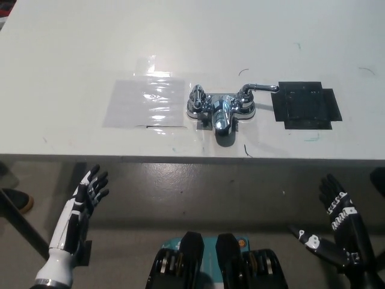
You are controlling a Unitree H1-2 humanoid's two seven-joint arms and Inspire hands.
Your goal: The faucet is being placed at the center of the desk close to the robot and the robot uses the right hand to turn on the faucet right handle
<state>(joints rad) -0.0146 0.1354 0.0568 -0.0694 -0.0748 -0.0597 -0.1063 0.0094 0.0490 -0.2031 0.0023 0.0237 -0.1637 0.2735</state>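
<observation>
Plainly, the right handle (257, 89) — lever pointing out rightward — lies ahead and left of the right hand (338, 227), fingers spread empty, nearer it than the idle, open left hand (89, 191).

left hand (89, 191): white, low at left, forearm angled up, fingers apart, holding nothing | right hand (340, 226): black, low at right, fingers spread upward, thumb out sideways, holding nothing
</observation>
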